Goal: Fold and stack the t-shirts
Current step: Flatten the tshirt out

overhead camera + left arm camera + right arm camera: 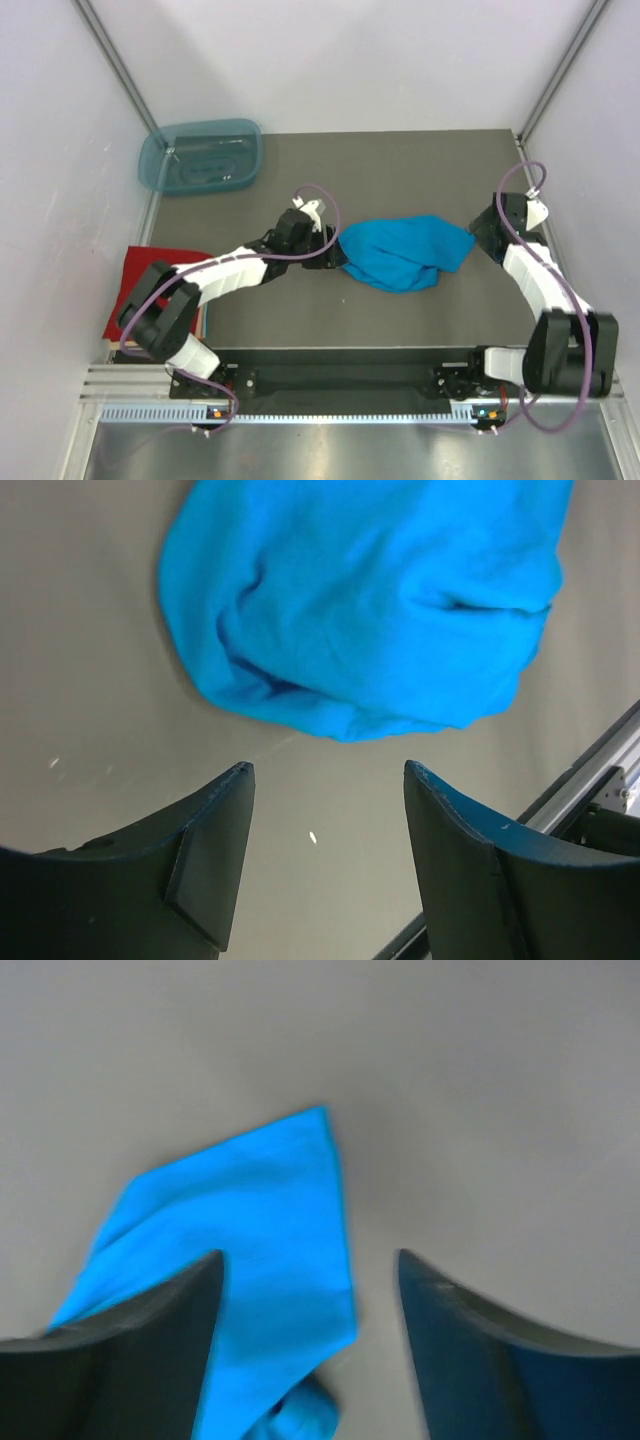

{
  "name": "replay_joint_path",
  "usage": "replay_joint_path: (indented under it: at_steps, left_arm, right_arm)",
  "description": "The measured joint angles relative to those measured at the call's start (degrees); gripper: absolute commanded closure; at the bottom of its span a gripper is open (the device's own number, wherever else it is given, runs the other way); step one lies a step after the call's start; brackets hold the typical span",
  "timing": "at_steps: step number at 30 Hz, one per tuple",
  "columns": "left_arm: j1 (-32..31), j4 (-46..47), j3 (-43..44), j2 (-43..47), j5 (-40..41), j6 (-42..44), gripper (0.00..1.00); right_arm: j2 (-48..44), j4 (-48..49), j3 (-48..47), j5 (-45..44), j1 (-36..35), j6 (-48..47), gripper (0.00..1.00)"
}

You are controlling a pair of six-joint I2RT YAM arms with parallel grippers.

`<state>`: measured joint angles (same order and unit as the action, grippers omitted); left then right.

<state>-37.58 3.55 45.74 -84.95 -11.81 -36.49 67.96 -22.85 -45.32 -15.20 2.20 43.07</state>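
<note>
TOP: turquoise t-shirt (405, 255) bunched at desk (420, 170) centre, red t-shirt (140, 265) folded flat at left edge | LEFT WRIST: left fingers (215, 850) released, empty, cloth just ahead | RIGHT WRIST: right fingers (150, 1350) released over a flat corner | HANDLING: soft, light, limp; likely best pinched at corners or hem

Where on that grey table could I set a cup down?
Bare mat runs along the far side, right of the tub, and in a strip between the blue t-shirt and the base rail. The middle is crowded: the left gripper and right gripper flank that shirt. The red t-shirt and left arm fill the near left.
</note>
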Motion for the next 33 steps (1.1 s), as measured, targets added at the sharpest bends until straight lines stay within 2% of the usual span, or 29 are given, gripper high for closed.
replay_joint_path:
  at_steps: [1,6,14,21,31,33]
  left_arm:
    - [-0.04,-0.02,1.18,-2.36,-0.55,0.04,0.34]
    - [-0.04,-0.11,3.26,-8.02,-1.40,0.00,0.34]
    - [-0.02,-0.04,6.78,-13.38,-0.15,0.17,0.34]
    - [0.04,0.57,7.63,-16.20,2.27,-0.48,0.34]
    - [0.07,0.79,6.54,-15.12,6.21,-1.14,0.34]
    - [0.09,0.11,6.21,-14.56,7.13,-1.27,0.34]
  right_arm:
    - [2.23,0.72,0.00,0.33,1.07,0.04,0.41]
    - [15.72,4.26,-1.57,2.86,4.50,-0.83,0.46]
    - [25.79,11.72,-4.76,4.63,6.99,-2.40,0.56]
    - [28.55,17.11,-5.86,6.54,6.99,-4.33,0.67]
    - [28.89,16.70,-6.25,7.76,6.93,-7.67,0.69]
    - [29.38,15.78,-7.06,7.74,6.82,-8.44,0.74]
